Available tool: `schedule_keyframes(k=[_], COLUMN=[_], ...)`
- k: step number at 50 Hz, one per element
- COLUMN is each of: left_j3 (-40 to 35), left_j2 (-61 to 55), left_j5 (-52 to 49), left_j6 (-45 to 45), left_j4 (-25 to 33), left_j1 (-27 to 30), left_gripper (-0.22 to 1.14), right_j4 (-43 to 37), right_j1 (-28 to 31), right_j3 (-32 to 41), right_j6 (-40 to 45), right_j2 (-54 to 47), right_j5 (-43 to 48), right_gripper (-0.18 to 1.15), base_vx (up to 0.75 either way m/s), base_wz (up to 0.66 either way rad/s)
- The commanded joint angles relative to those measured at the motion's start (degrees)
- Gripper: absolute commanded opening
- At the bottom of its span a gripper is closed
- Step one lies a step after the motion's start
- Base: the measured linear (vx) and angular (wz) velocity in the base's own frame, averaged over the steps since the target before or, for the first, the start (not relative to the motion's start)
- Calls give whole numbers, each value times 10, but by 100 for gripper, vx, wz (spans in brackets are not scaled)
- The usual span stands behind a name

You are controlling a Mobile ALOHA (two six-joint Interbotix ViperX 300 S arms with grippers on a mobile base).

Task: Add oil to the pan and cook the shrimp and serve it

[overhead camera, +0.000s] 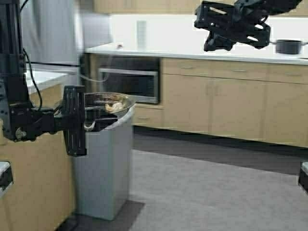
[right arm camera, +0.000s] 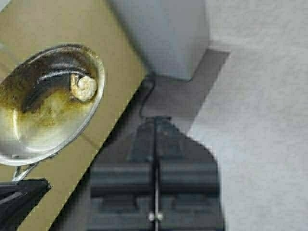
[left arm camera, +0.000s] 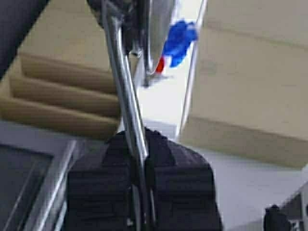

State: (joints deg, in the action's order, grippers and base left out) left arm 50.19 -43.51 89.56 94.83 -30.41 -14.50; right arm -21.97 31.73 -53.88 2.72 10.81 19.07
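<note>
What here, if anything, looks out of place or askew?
The pan is off any stove: the left gripper holds it by the handle in mid-air in front of a grey bin, with the shrimp inside. Nothing looks spilled.

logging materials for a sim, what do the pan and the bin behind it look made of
The pan looks like polished steel: bright mirror-like rim and handle, with a browned, oily golden film inside around the shrimp. The bin behind it looks like smooth matte grey plastic, though painted metal can't be ruled out. The left gripper jaws clamping the handle look like ribbed black rubber or plastic.
</note>
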Motion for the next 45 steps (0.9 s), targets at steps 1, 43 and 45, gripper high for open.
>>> schedule_keyframes(k=[1,43,45], left_j3=[-3,14,18], left_j2=[45,299,310], left_j5=[16,-169,-171], left_j6=[-11,51,54], left_j4=[-2,-4,-3], left_j1=[-1,-1,-1], left_gripper=[3,4,4], right_j4=[-1,-7,-9], right_j1=[-1,-1,-1], right_j3=[15,37,36], right_j6=[-1,1,2], right_j2=[11,18,22], right_j5=[-2,7,5], right_gripper=[6,6,6], base_vx=[-3,1,1], base_wz=[38,53,35])
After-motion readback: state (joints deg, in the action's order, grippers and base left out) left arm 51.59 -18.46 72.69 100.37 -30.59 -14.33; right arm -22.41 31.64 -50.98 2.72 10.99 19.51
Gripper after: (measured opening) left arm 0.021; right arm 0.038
